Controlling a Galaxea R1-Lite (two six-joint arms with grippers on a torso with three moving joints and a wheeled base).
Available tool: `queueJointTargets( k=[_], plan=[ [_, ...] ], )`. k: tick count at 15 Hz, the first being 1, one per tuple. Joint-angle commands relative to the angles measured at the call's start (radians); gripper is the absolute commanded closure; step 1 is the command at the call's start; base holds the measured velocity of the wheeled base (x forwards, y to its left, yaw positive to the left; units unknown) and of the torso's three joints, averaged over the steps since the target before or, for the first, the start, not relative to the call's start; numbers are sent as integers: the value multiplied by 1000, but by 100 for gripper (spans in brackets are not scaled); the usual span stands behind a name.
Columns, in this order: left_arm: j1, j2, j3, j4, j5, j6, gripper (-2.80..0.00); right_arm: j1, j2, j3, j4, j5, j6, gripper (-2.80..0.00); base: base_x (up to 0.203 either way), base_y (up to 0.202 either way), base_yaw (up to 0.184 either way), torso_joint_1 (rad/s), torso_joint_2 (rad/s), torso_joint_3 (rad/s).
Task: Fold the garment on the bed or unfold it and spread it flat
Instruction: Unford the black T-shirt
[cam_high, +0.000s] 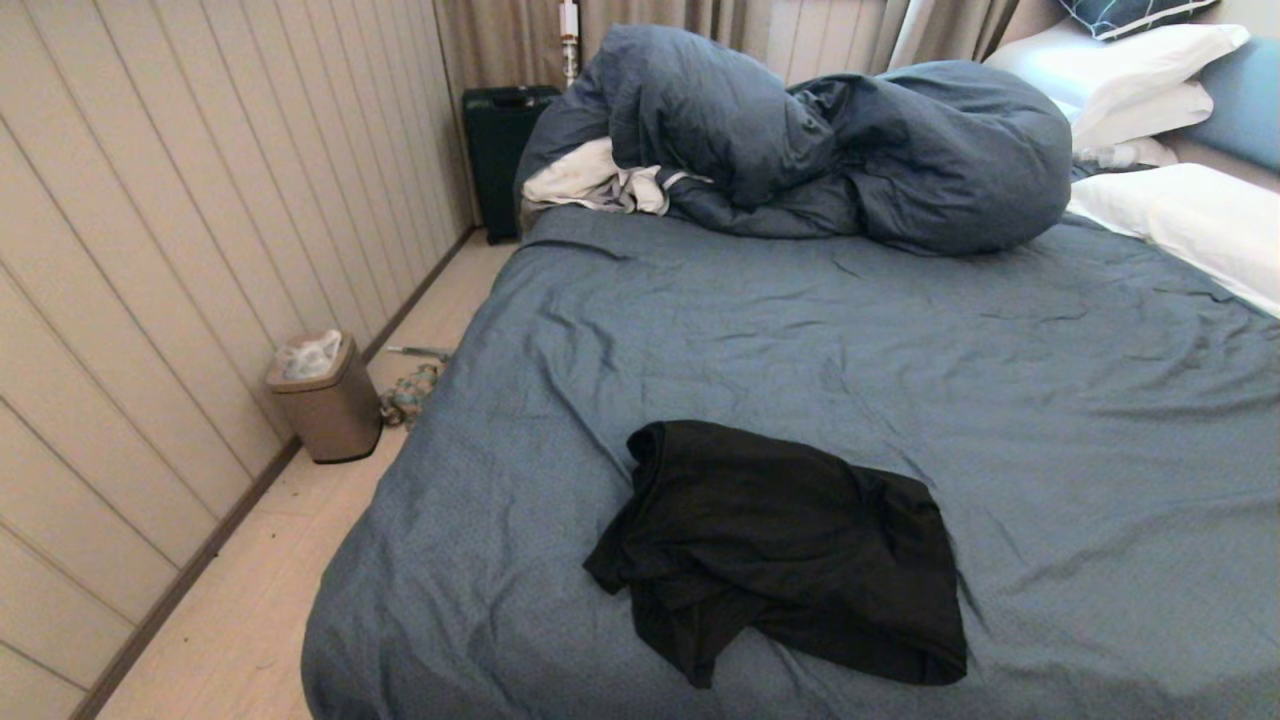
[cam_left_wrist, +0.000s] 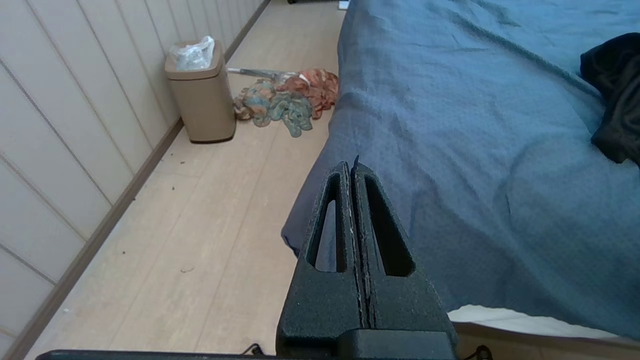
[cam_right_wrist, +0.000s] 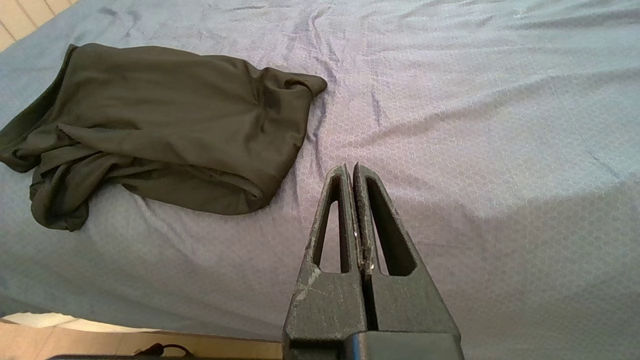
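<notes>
The garment (cam_high: 790, 545), a black T-shirt, lies crumpled in a heap near the front of the bed (cam_high: 900, 330), its print hidden. It also shows in the right wrist view as a bunched dark cloth (cam_right_wrist: 165, 125), and one edge of it (cam_left_wrist: 615, 95) shows in the left wrist view. My left gripper (cam_left_wrist: 351, 167) hangs shut and empty over the bed's front left corner, well clear of the shirt. Beside the shirt, my right gripper (cam_right_wrist: 351, 170) is shut and empty above the bare sheet. Neither arm shows in the head view.
A bulky dark-blue duvet (cam_high: 820, 140) with a white cloth (cam_high: 590, 180) is piled at the far end, white pillows (cam_high: 1160, 90) at the far right. On the floor to the left stand a beige bin (cam_high: 325, 395), a rag bundle (cam_left_wrist: 285, 97) and a black case (cam_high: 500, 150).
</notes>
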Motion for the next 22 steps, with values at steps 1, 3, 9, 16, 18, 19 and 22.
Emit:
queueJointTargets(
  k=[1, 3, 9, 16, 18, 19, 22],
  plan=[
    [0, 2, 0, 0, 0, -1, 0, 0, 0, 0, 0, 0, -1, 0, 0, 0, 0, 0, 0, 0],
    [1, 3, 0, 7, 3, 13, 0, 0, 0, 0, 0, 0, -3, 0, 0, 0, 0, 0, 0, 0],
    [1, 100, -224, 89, -3, 63, 0, 1, 130, -299, 198, 16, -60, 0, 0, 0, 0, 0, 0, 0],
    [-4, 924, -824, 207, -149, -180, 0, 47, 1013, -966, 307, 49, 91, 0, 0, 0, 0, 0, 0, 0],
    [-30, 1172, -890, 242, -215, -234, 0, 106, 1324, -1188, 370, 47, 142, 0, 0, 0, 0, 0, 0, 0],
    [-57, 1261, -897, 247, -242, -259, 0, 146, 1466, -1304, 415, 45, 177, 0, 0, 0, 0, 0, 0, 0],
    [-214, 1361, -792, 101, -300, -346, 0, 350, 1852, -1658, 582, 16, 270, 0, 0, 0, 0, 0, 0, 0]
  ],
)
